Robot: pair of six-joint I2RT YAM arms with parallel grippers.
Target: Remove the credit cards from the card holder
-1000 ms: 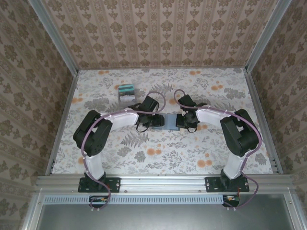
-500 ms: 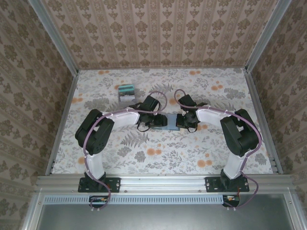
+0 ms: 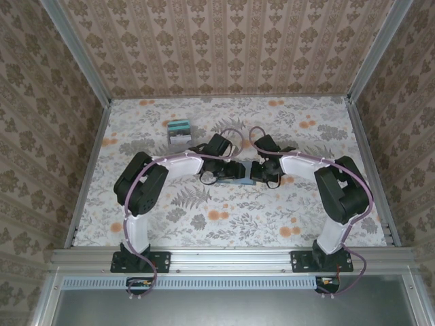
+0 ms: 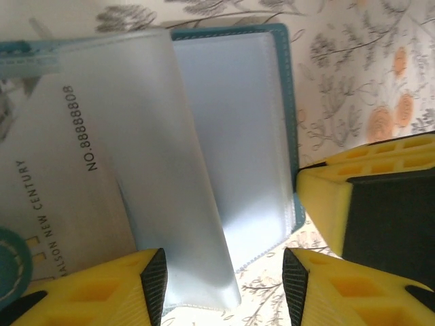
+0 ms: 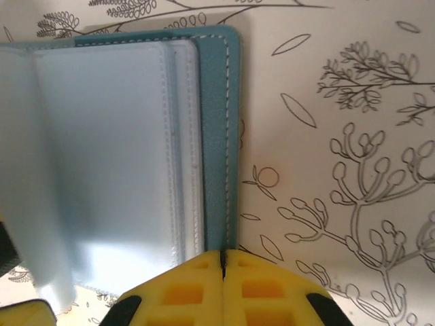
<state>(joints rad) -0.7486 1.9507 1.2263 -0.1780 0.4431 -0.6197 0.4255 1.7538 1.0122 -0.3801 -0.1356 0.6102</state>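
With the closed right gripper (image 5: 223, 285) seemingly pinning the holder (image 5: 217, 136), the half-open left gripper (image 4: 224, 285) needed to close on the card (image 4: 61, 176), not the sleeve (image 4: 170, 170).

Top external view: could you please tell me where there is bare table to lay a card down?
The widest bare patch lies between the card holder and the near rail. Another runs along the back wall, right of the grey rectangle. The centre is crowded: the left gripper and right gripper meet at the holder.
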